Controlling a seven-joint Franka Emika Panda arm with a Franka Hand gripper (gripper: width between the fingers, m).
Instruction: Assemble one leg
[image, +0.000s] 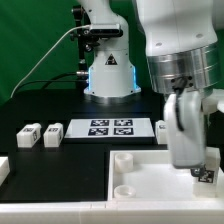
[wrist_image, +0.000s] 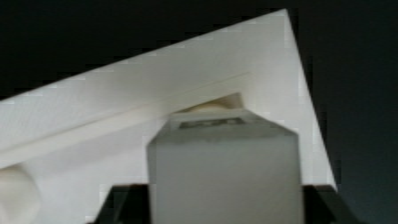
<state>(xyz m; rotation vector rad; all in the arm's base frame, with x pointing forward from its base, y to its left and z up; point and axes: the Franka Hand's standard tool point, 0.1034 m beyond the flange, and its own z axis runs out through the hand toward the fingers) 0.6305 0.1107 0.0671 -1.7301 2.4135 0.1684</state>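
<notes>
Close against my wrist lens stands the leg (wrist_image: 219, 172), a pale block with a strip of its black-and-white tag at its upper end; my dark fingers (wrist_image: 121, 205) press on it from both sides, so my gripper (image: 203, 172) is pinching the leg (image: 184, 128) rather than spread; beneath it lies the large white panel (wrist_image: 125, 105), one of its corners pointing away from my hand; in the exterior view the leg hangs upright under my wrist, over the panel (image: 150, 170) near its front right corner, though I cannot tell whether it touches; beside the marker board (image: 110, 128), three loose legs (image: 41, 133) sit on the black table (image: 40, 172).
</notes>
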